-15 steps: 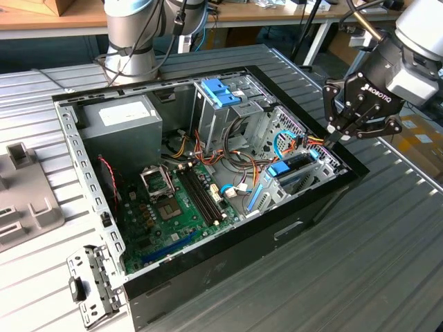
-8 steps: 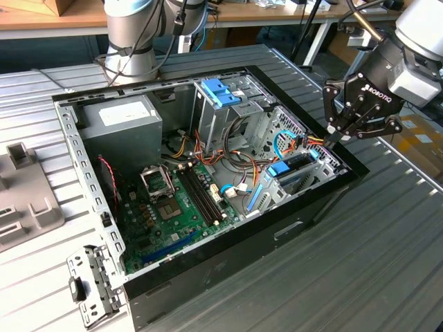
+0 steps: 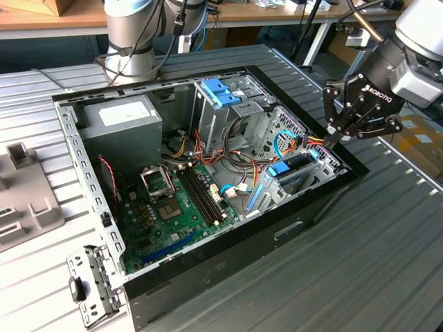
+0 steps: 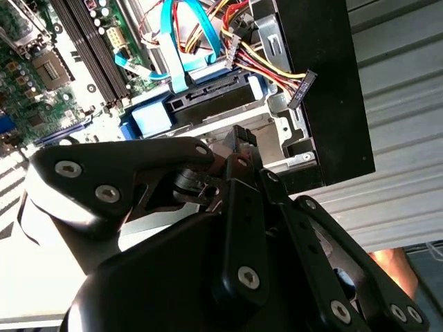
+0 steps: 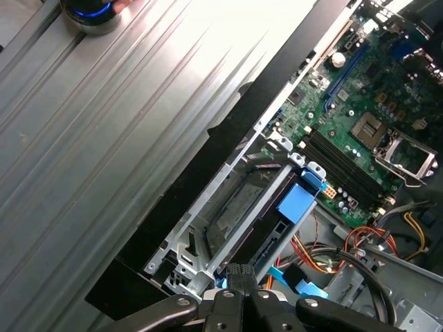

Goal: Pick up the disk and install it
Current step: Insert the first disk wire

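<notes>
Blue-railed, the disk (image 3: 294,168) already sits in its bay just below our gripper (image 3: 340,135), whose fingers look pinched together, holding nothing. We judge installation nearly complete; any remaining seating needs gentle pressure.

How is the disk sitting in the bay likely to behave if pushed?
The disk looks like a flat metal slab, so it is probably stiff and heavy for its size. It lies inside the metal bay, so a push would likely slide it along rather than tip it.

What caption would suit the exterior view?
Robot end effector poised at the open computer case, beside the disk seated in its bay.
</notes>
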{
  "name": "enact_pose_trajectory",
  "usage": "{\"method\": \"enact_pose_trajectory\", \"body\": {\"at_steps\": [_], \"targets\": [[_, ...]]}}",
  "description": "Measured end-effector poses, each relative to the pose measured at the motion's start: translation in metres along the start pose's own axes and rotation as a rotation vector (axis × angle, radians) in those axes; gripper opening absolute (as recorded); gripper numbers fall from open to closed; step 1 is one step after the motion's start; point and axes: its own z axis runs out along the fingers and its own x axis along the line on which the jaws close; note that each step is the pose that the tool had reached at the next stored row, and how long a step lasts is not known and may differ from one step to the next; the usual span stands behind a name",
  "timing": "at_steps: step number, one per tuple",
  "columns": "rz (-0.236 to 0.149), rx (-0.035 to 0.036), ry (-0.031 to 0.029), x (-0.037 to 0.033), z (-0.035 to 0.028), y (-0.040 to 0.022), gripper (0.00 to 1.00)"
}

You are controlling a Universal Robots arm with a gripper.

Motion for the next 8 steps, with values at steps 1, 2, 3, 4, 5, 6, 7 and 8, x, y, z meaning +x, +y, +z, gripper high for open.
{"method": "enact_pose_trajectory", "body": {"at_steps": [1,2,3,4,5,6,7,8], "targets": [[-0.005,-0.0005,0.0000,0.0000,0.0000,0.0000,0.11],[-0.008,-0.0010,0.0001,0.0000,0.0000,0.0000,0.11],[-0.014,-0.0017,0.0003,0.0000,0.0000,0.0000,0.11],[-0.021,-0.0025,0.0004,0.0000,0.0000,0.0000,0.11],[-0.026,-0.0030,0.0004,0.0000,0.0000,0.0000,0.11],[-0.030,-0.0036,0.0006,0.0000,0.0000,0.0000,0.11],[-0.036,-0.0043,0.0007,0.0000,0.0000,0.0000,0.11],[-0.042,-0.0049,0.0008,0.0000,0.0000,0.0000,0.11]]}}
